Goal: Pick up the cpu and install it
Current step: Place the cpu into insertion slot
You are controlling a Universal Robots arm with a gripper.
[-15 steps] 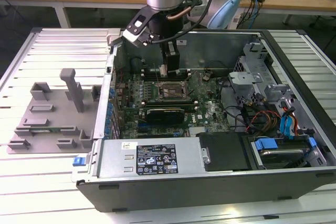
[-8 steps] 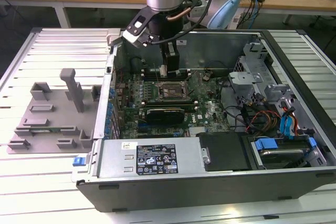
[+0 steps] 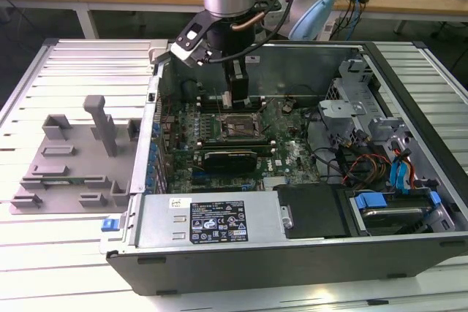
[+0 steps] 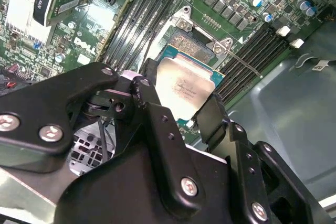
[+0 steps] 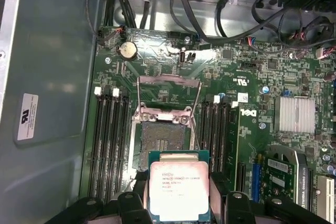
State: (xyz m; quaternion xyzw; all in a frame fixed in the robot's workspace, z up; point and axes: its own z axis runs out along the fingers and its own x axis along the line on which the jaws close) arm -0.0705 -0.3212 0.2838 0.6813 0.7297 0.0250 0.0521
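The cpu point(image 5: 178, 188), a flat square chip with a silvery top plate and a green rim, is held between the two black fingers of my gripper point(image 5: 178, 195). In the second wrist view the cpu point(image 4: 185, 88) sits between the fingers point(image 4: 149, 80), one on each opposite edge. It hangs a little above and beside the open motherboard socket point(image 5: 163, 135), whose metal load frame is flipped up. In the exterior view my gripper point(image 3: 235, 98) reaches down into the open computer case, just above the far edge of the socket point(image 3: 235, 128).
The case wall point(image 3: 219, 224) surrounds the motherboard. Memory slots point(image 5: 107, 129) flank the socket, and an expansion card point(image 3: 230, 157) lies in front of it. Cables and a drive cage point(image 3: 358, 107) fill the exterior view's right. A grey fixture plate point(image 3: 69, 166) lies on the exterior view's left.
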